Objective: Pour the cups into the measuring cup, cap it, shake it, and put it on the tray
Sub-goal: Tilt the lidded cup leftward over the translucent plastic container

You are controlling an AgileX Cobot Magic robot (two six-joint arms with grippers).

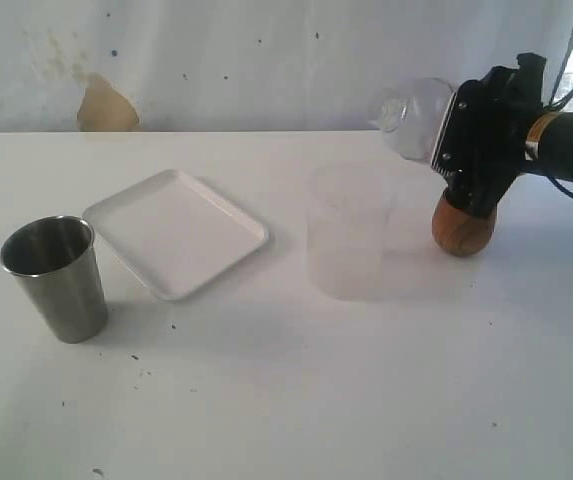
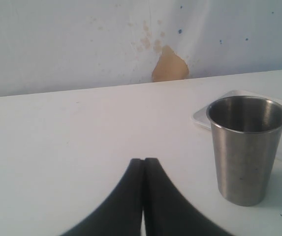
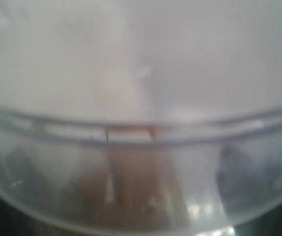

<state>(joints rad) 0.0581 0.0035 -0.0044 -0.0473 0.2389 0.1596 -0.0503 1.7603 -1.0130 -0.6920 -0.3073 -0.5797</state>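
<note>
Gripping the clear domed lid [image 1: 409, 118] by its rim, the right gripper [image 1: 450, 130] hangs in the air over the table [image 1: 296, 400]. The exact bite is hidden behind the claw's black body, but the lid rests on nothing else, so the jaws are judged to be closed onto it. The lid is turned on its side, dome toward the left of the exterior view. That suits carrying rather than placing, and it would need tipping rim-down before it could seat.

The measuring cup [image 1: 350, 235] stands upright and uncapped on the table, below and to the left of the lid, near it but apart. Its walls are so clear that its contents cannot be made out. The small wooden cup [image 1: 463, 228] stands upright just beneath the gripper, beside the measuring cup and not touching it. The right wrist view shows only the blurred lid rim with a brown shape behind it, probably that cup.

The left gripper [image 2: 143, 167] has its fingers pressed together on nothing and faces the stainless-steel tumbler [image 2: 246, 147], which stands upright near a corner of the white tray [image 1: 176, 230]. The tray lies between tumbler and measuring cup with nothing on it, likely kept free for the final set-down. Capping seems to be the step in hand.
</note>
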